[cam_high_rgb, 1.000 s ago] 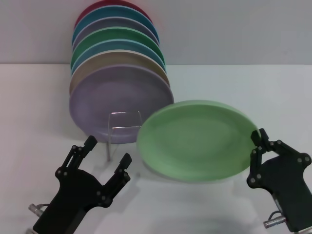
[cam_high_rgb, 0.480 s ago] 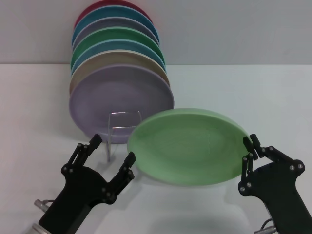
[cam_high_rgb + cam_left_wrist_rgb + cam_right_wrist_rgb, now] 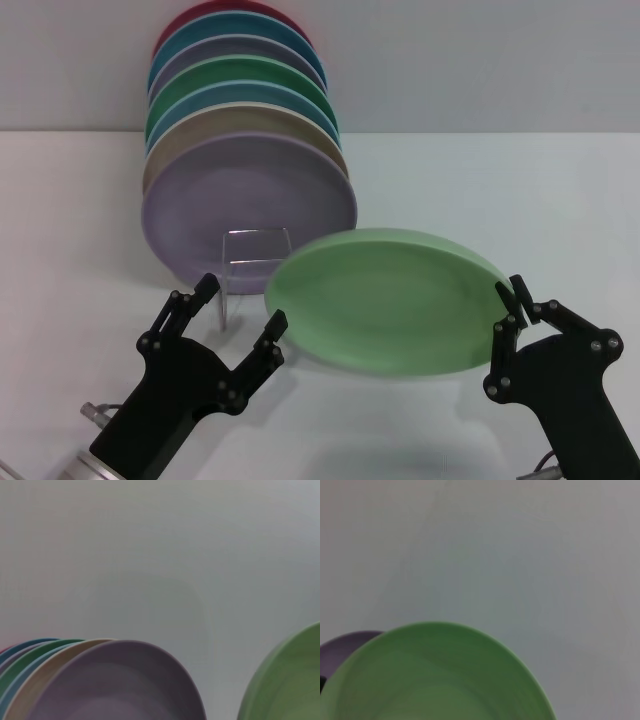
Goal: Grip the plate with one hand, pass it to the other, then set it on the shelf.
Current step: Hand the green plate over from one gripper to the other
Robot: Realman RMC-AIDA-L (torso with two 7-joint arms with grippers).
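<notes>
So the right gripper is down near the front right corner of the tabletop, and its fingers are pinched onto the right rim of the light green plate. That plate is held up off the tabletop, tilted so you see its face, sitting roughly in the middle front area. In the right wrist view the light green plate fills the lower part, with a sliver of lilac behind it.

The left gripper is near the front left corner, fingers spread wide. One fingertip is just beside the plate's left rim; can't tell if it's actually touching. Nothing is between its fingers.

Just behind that, the wire plate rack shows its upright rectangular loop in front of the lilac plate. The lilac one leads a row of upright plates going toward the back left: tan, light blue, dark green, greyish purple, blue and red at the far end.
</notes>
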